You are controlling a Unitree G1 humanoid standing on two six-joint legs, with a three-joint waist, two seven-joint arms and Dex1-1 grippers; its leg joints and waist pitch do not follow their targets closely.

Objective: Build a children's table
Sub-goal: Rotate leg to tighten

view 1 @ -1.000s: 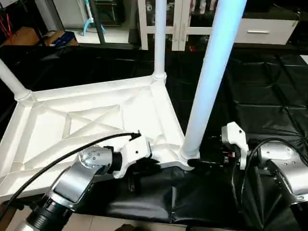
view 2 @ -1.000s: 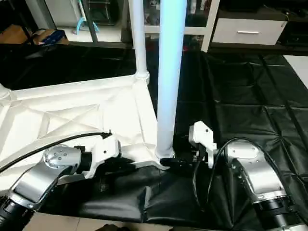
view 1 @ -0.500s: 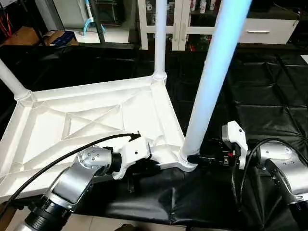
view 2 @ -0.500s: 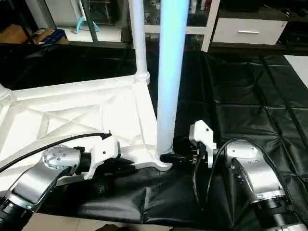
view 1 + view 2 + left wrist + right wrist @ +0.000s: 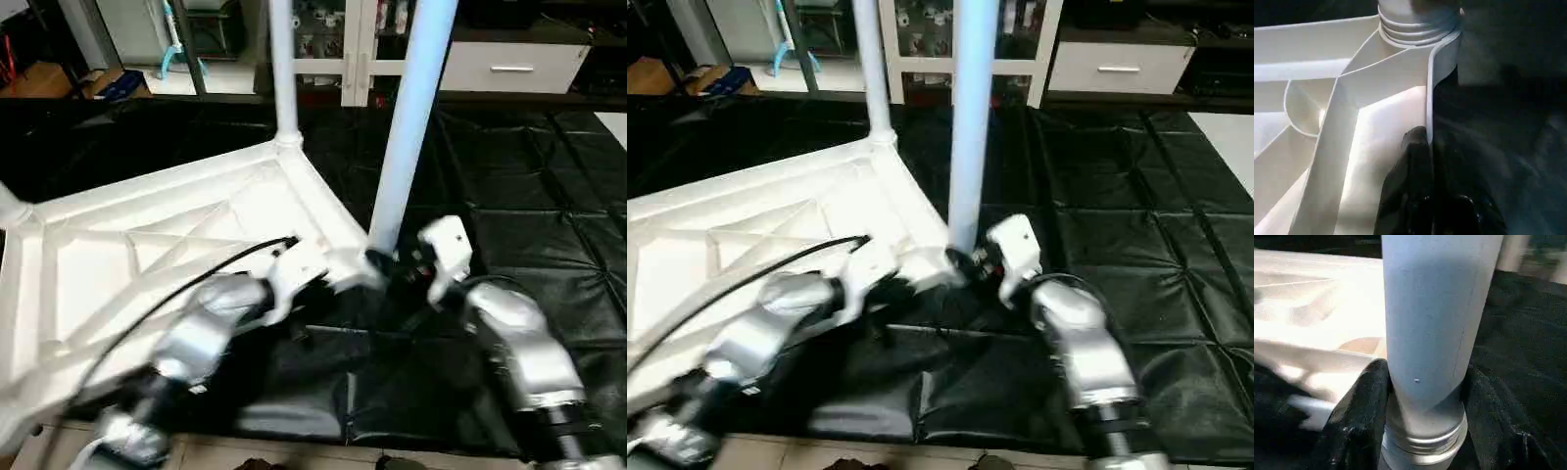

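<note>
You see the tabletop (image 5: 147,245) lying upside down on the black mat (image 5: 549,186), ribs facing up; the ribs make an X shape across its middle; three legs stand up from its corners; the near leg (image 5: 407,127) rises from the corner closest to your right arm, the far leg (image 5: 283,69) stands at the back corner, and a third leg (image 5: 10,208) peeks in at the left edge; the near leg looks a little blue and leans a bit to the right as it goes up; your right gripper (image 5: 1422,426) has one black finger (image 5: 1359,416) on each side of the near leg, low down, just above the ringed end, and both fingers touch it, so it is clamped on that leg; your left gripper (image 5: 1425,196) is pinched shut on the thin edge wall of the tabletop, close to the same corner socket (image 5: 1418,22); one dark finger sits inside the wall and one outside; a black cable (image 5: 176,294) runs along your left arm; behind the mat stand a white cabinet (image 5: 509,64) and some shelves (image 5: 343,29)
</note>
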